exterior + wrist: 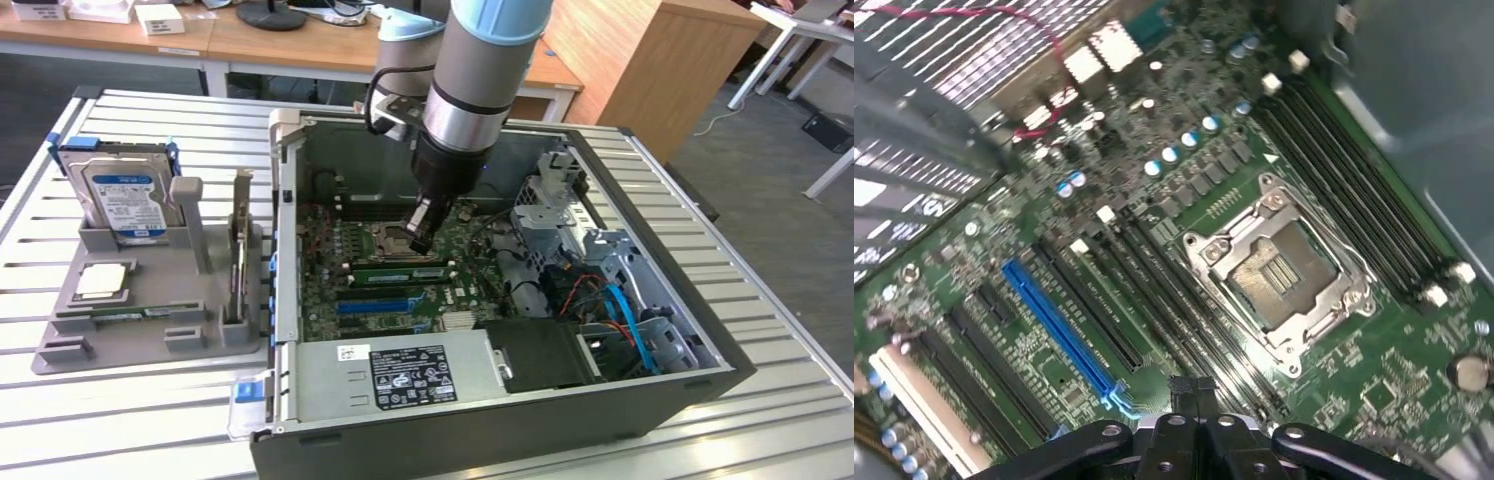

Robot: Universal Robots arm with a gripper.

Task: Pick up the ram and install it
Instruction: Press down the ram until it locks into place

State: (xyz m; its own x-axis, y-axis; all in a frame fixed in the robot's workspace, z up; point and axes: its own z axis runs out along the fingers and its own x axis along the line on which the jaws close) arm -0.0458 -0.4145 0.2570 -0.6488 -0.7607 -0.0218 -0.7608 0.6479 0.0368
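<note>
While the pincer [422, 240], closed on nothing, hangs over the motherboard [387, 280], the slatted table [160, 400] carries the case [667, 300].

Wooden desks [280, 45] and a wooden cabinet [641, 60] stand on grey floor [767, 180].

Arm [474, 70]: smooth matt grey metal tube, glossy blue plastic cap. Gripper [1189, 400]: matt black metal, shiny screw heads. Motherboard [1254, 130]: green circuit board, slight sheen; black and blue plastic slots. CPU socket [1279, 270]: bright polished metal frame. Case [641, 400]: dark matt painted metal. Holder [147, 330]: matt grey plastic. Hard drive [127, 195]: silver metal, glossy paper label. Table [787, 420]: ribbed bare aluminium. Desks [267, 45]: smooth light wood.
</note>
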